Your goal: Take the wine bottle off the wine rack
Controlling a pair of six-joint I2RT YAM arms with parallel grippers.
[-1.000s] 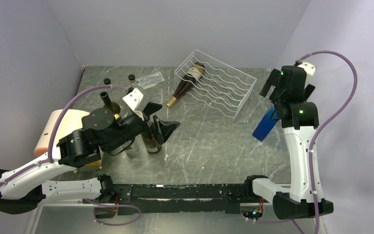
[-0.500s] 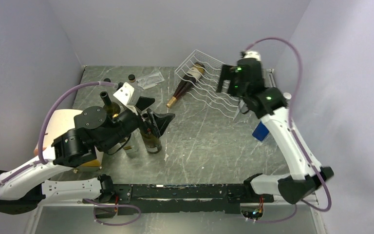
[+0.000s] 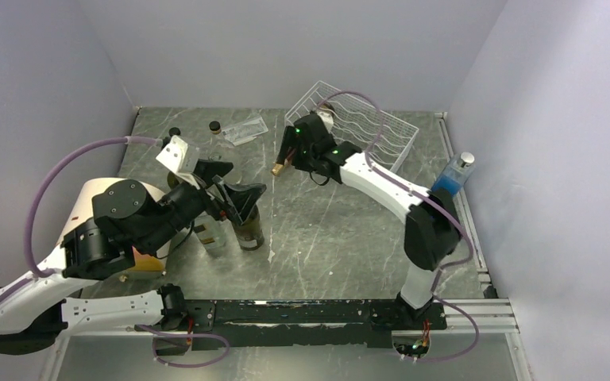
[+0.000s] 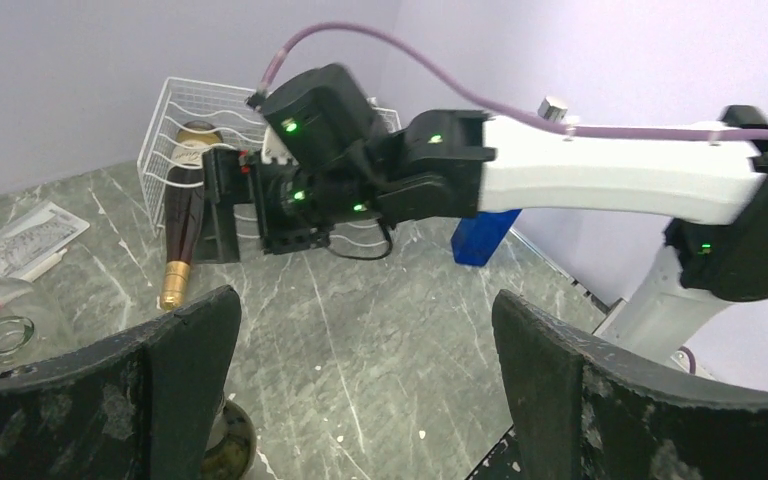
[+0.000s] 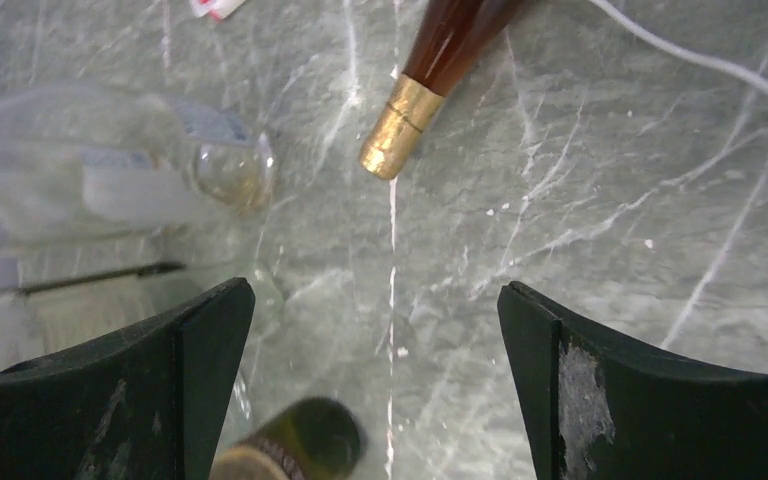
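The wine bottle (image 4: pixel 186 200) is dark brown with a cream label and a gold cap (image 5: pixel 399 126). It lies in the leftmost cradle of the white wire wine rack (image 3: pixel 377 127), its neck sticking out over the table. My right gripper (image 3: pixel 284 155) hovers open above that neck, covering most of the bottle from above. In the right wrist view the gold cap lies ahead of the right gripper (image 5: pixel 375 380), outside its fingers. My left gripper (image 3: pixel 234 184) is open over the standing bottles at the left, holding nothing. The left wrist view has tabletop between the left gripper's (image 4: pixel 365 390) fingers and part of a dark bottle beside the left finger.
Upright green bottles (image 3: pixel 249 230) and a clear bottle (image 3: pixel 211 236) stand under my left gripper. A cream cylinder (image 3: pixel 99 198) sits at the left. A blue bottle (image 3: pixel 452 179) stands at the right edge. A paper packet (image 3: pixel 245 128) lies and black-capped bottles stand at the back left.
My right arm has swung from the right edge across the rack to the bottle's neck, uncovering the blue bottle. My left arm has drawn back a little to the left.
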